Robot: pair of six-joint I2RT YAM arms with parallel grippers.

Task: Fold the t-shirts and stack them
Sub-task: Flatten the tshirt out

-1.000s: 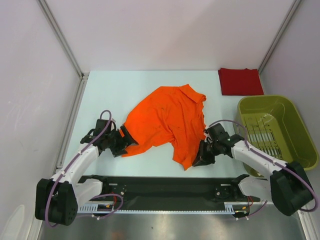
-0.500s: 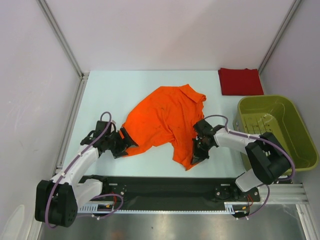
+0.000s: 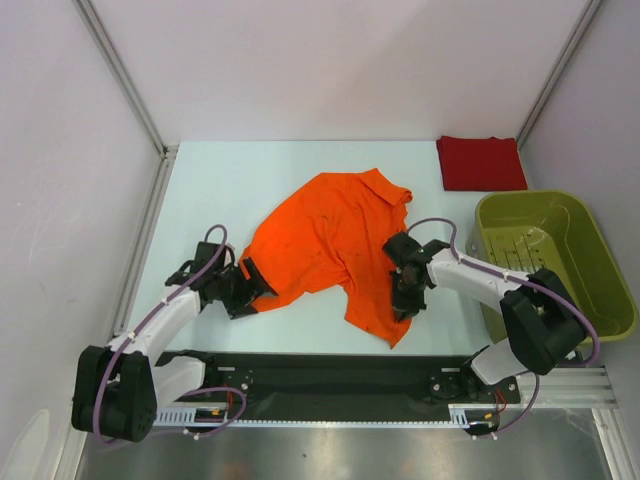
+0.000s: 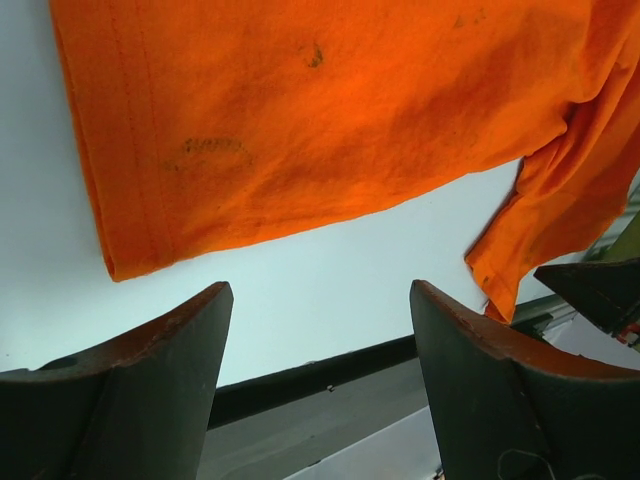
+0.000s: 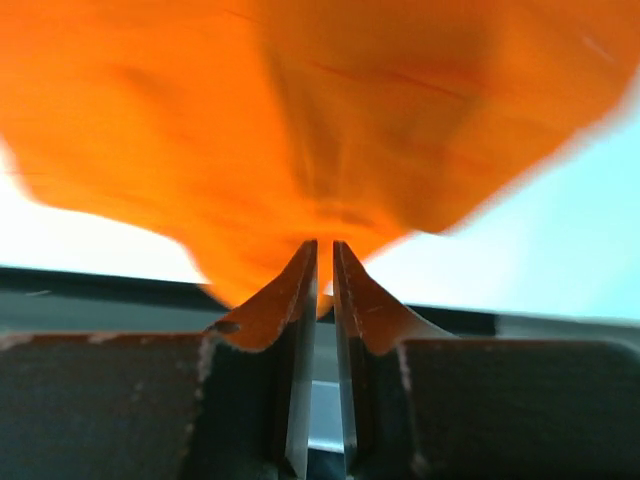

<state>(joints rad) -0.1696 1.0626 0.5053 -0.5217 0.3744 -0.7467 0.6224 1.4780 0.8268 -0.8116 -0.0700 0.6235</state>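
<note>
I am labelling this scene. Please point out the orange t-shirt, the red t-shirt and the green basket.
orange t-shirt [image 3: 320, 240], top view, middle of cloth
red t-shirt [image 3: 480, 163], top view, centre of fold
green basket [image 3: 603, 268], top view, right wall

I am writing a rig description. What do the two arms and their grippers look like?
The left arm and right arm have white links, black joints and a purple cable each. The left gripper and right gripper have dark wedge-shaped fingers with worn brownish edges.
</note>
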